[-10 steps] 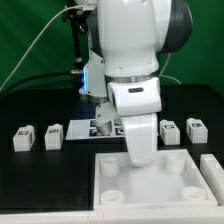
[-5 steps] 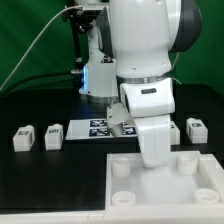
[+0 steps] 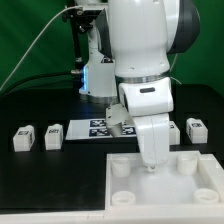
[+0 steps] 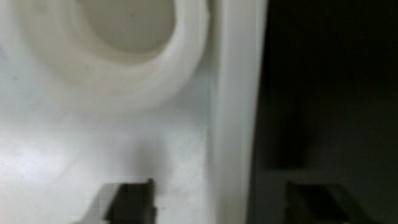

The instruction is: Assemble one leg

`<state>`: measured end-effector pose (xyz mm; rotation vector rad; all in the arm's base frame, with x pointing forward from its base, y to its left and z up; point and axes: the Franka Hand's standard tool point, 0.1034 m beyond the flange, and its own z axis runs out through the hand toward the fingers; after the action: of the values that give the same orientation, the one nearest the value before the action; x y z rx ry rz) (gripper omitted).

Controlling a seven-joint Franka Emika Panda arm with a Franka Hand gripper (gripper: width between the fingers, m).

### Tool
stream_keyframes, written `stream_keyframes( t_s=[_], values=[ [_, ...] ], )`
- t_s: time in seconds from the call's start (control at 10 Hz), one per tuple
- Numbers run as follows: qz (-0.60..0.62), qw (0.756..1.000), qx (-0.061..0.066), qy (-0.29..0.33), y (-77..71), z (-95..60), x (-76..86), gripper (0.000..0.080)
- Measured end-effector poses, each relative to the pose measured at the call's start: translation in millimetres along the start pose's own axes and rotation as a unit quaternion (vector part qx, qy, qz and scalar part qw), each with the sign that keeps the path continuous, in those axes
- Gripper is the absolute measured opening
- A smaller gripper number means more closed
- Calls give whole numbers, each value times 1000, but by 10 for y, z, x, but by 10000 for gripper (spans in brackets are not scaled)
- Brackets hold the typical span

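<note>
Two legs, small white tagged blocks (image 3: 22, 138) (image 3: 53, 134), lie at the exterior view's left, and two more lie at its right. No leg is held. The gripper (image 3: 152, 165) is low at the back edge of the large white square piece (image 3: 190, 185), a fingertip showing below the hand. In the wrist view the gripper (image 4: 224, 203) stands open. One fingertip (image 4: 128, 203) is over the white piece (image 4: 89, 130), beside a round socket (image 4: 125, 40). The other is over the black table (image 4: 338, 100). Nothing shows between them but the piece's edge.
The marker board (image 3: 95, 128) lies behind the white piece, partly covered by the arm. A black post with cables (image 3: 80, 50) stands at the back. The green backdrop closes off the far side.
From one second to half a second ago the arm and the large white piece both shifted to the exterior view's right. Since then the gripper has begun to open.
</note>
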<state>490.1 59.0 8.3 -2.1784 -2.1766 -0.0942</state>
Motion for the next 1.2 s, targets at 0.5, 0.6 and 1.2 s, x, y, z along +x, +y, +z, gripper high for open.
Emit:
stream_keyframes(
  t_s=[0.5,0.6,1.2],
  values=[
    [1,1000,0,0,1,-1,-12,647],
    [1,1000,0,0,1,-1,-14,647],
    [128,992,0,-11,-151,-347,240,649]
  ],
)
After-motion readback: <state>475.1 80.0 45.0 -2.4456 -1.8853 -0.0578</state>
